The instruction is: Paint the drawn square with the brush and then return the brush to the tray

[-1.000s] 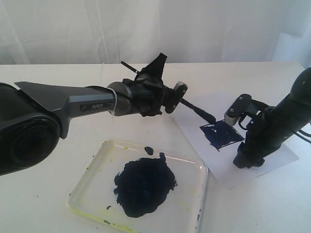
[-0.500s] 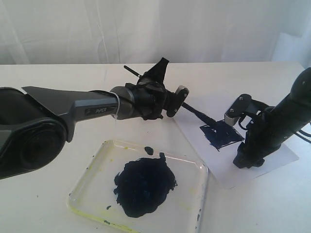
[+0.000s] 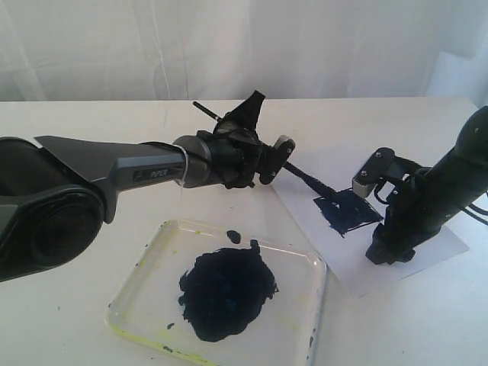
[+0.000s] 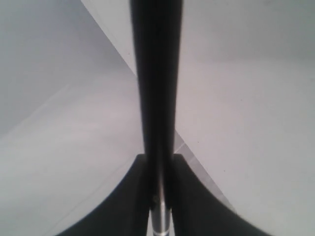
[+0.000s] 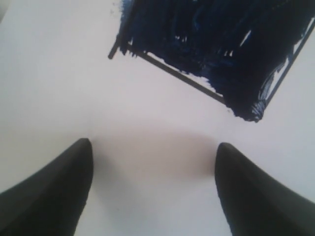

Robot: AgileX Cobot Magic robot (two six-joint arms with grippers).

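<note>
The left arm has dipped a little lower than it was a second ago, and it has hardly moved since the last half second; the right arm has stayed put. The left gripper [image 3: 276, 158] is squeezed tight on the long thin black brush [image 3: 309, 177], holding it partway along. The handle end pokes out far and to the left, and the dark wet tip slants down to the right. The tip is at the far left edge of the small tilted square [image 3: 347, 211] drawn on the flat white paper sheet [image 3: 335, 252], but I cannot tell if it touches. The square is nearly all filled with blue-black paint. Up close in the right wrist view, thin black lines run along its sides and a few white streaks show at one end. The right gripper [image 5: 152, 147] is spread wide with nothing in it, over the paper just right of the square. The shallow clear plastic tray [image 3: 152, 267] with yellow stains on its rim sits on the white table [image 3: 76, 335], near and to the left of the paper. A big blue-black paint blob [image 3: 227, 293] lies in the middle of it. A white curtain [image 3: 229, 46] hangs at the far side.
</note>
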